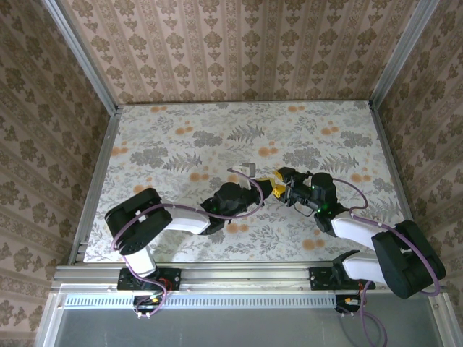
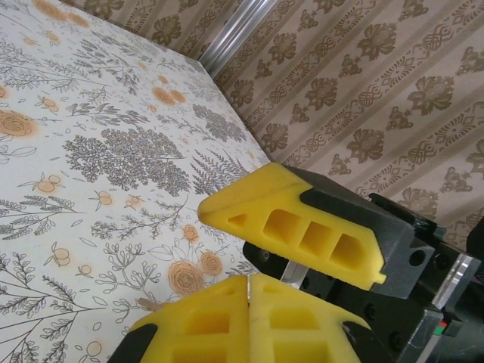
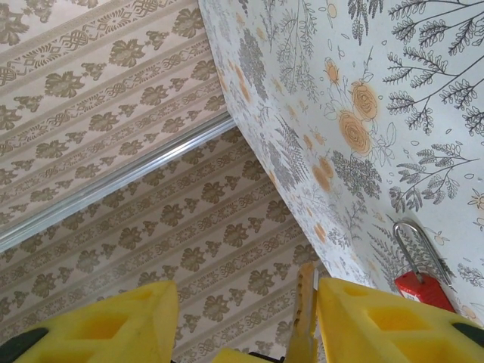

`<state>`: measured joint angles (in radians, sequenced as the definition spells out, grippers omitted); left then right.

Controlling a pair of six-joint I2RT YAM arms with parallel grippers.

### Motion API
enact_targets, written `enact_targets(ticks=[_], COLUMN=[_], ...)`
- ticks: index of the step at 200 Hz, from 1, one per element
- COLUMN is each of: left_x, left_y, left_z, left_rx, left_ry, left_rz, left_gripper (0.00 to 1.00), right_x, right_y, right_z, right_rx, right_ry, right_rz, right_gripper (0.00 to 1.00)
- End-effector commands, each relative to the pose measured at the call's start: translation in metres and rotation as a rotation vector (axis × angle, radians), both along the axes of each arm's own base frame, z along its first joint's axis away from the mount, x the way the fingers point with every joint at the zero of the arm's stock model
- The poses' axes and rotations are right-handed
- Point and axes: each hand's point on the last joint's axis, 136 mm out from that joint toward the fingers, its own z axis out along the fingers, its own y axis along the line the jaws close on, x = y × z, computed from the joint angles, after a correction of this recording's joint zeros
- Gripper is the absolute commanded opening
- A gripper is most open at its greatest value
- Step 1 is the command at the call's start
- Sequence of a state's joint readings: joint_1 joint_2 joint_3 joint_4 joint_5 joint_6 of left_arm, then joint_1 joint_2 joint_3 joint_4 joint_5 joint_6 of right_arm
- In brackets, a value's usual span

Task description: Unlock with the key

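left gripper (image 2: pixel 248 291): clamped shut, contents unclear
right gripper (image 3: pixel 246 291): jaws apart
padlock (image 3: pixel 422 289): below right gripper
key: can't make out
step: probably securing key
next: align with keyhole

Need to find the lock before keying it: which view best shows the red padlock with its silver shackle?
The right wrist view: the red padlock with its silver shackle lies on the floral table beside a yellow fingertip, its body partly hidden. The top external view has a small silvery shape mid-table, too small to identify.
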<state>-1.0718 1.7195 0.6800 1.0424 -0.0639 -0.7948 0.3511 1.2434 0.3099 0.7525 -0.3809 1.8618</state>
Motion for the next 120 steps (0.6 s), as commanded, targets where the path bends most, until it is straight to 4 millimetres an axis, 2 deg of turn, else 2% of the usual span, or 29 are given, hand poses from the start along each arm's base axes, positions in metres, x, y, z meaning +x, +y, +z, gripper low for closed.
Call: enact_targets(ticks=[1, 24, 71, 94, 120], left_x=[-0.003, -0.005, -0.008, -0.010, -0.012], left_y=[0.000, -0.001, -0.002, 0.000, 0.007], left_z=[0.014, 0.013, 0.005, 0.001, -0.006], left_rx=[-0.071, -0.086, -0.101, -0.096, -0.076], left_ry=[-0.007, -0.006, 0.012, 0.020, 0.027], left_rz=[-0.024, -0.039, -0.060, -0.065, -0.061], left_gripper=[0.00, 0.00, 0.00, 0.00, 0.00], right_x=[0.002, 0.003, -0.001, -0.004, -0.007], right_y=[-0.006, -0.005, -0.007, -0.008, -0.012], right_z=[-0.004, -0.003, -0.003, -0.001, 0.001], right_rx=[-0.017, -0.010, -0.027, -0.057, -0.087], right_ry=[-0.005, -0.010, -0.008, -0.011, -0.024], right_rz=[-0.027, -0.025, -0.022, -0.019, -0.018], right_gripper=[0.49, 0.41, 0.12, 0.01, 0.00])
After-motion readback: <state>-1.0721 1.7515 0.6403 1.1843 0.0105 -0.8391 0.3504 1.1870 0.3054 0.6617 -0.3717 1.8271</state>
